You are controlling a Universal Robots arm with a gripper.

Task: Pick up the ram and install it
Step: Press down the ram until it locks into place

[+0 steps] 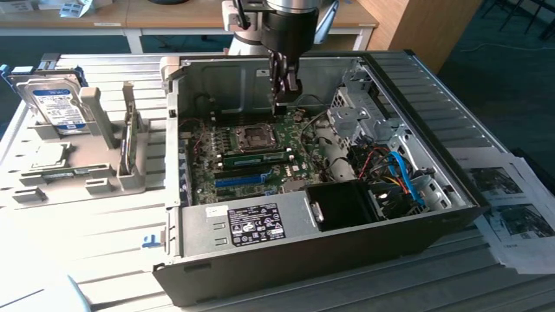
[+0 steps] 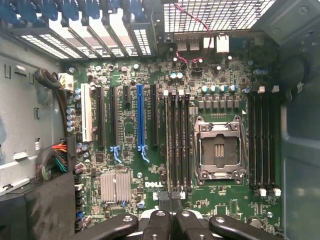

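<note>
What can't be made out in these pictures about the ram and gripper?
- Ram seating and latches: exterior view, too small.
- Whether the gripper holds anything: exterior view, tips dark against the case.
- Board under fan shroud: exterior view, hidden by it.
- Hard drive label: exterior view, too small to read.

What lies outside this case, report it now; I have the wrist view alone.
Observer: A hard drive sits in a grey rack at the exterior view's left.
Operator: Report the other side.
Observer: Printed papers lie at the exterior view's right, beside the case.
Operator: Place the hand.
Observer: The hand hangs shut above the motherboard, apart from the green ram beside the socket.
</note>
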